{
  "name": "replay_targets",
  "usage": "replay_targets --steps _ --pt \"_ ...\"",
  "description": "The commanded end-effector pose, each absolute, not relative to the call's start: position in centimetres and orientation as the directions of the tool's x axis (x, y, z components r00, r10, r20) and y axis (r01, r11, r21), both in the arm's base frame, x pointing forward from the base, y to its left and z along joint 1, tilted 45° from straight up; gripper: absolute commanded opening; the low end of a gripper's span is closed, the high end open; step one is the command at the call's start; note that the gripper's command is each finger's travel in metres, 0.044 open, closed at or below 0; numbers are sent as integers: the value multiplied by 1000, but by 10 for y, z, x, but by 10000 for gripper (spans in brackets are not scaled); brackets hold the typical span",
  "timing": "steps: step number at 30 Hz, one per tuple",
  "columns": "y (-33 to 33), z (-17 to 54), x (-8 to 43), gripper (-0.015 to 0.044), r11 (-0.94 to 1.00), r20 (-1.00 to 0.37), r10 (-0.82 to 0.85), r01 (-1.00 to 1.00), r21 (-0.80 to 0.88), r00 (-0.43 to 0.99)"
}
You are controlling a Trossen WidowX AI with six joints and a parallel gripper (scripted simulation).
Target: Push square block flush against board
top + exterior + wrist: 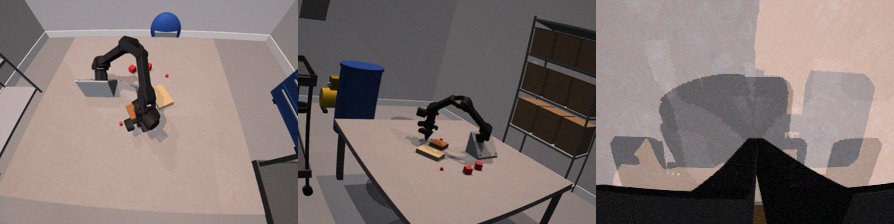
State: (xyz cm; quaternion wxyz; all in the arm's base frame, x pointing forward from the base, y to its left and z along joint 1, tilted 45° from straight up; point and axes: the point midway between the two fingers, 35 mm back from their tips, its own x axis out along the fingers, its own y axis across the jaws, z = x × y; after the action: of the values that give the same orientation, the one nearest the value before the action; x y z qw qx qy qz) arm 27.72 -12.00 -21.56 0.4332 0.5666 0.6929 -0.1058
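Beige table [197, 169] [466, 197] [821, 40] is shared by everything in play, so any stray push could be carried across it unchecked. By the black arm [143, 73] [473, 112] much of the block and the space toward the board is hidden from above; a skewed approach might therefore be missed.

The gripper [141, 119] [427, 138] [754, 145] is held with its fingers together and nothing between them, its tips beside the block on the side away from the arm's base. If the push is made off centre with so narrow a point, the block may be spun instead of slid. If the tips are set too high, its top may merely be skimmed.

The pale yellow board [166, 97] [430, 152] lies flat and could be shoved out of line if it is met too hard. The orange block [130, 110] [439, 143] [759, 215] lies flat near its long side; whether they touch cannot be told. A corner might be brought in first (a wedge-shaped gap would result), or the edges left uneven.

By a sideways sweep, the tiny red cube [121, 124] [441, 139] near the block could be knocked.
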Motion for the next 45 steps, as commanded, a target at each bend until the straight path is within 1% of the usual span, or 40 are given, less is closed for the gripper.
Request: replay_targets --steps 1,3,6,13,17,24,32,45 --pt "-124 -220 278 0 339 -722 692 876 342 14" --pt "-130 -208 278 0 337 -721 692 877 344 17" --pt "-157 -180 277 0 339 -723 691 877 341 14" --pt "-159 -177 277 0 343 -723 690 874 344 14" --pt "-159 -175 268 0 413 -724 690 814 409 13" --pt "-156 -170 250 0 543 -725 689 653 528 13" --pt "-151 -164 229 0 654 -725 688 424 627 11" --pt "-138 -154 194 0 725 -725 689 -6 689 9"
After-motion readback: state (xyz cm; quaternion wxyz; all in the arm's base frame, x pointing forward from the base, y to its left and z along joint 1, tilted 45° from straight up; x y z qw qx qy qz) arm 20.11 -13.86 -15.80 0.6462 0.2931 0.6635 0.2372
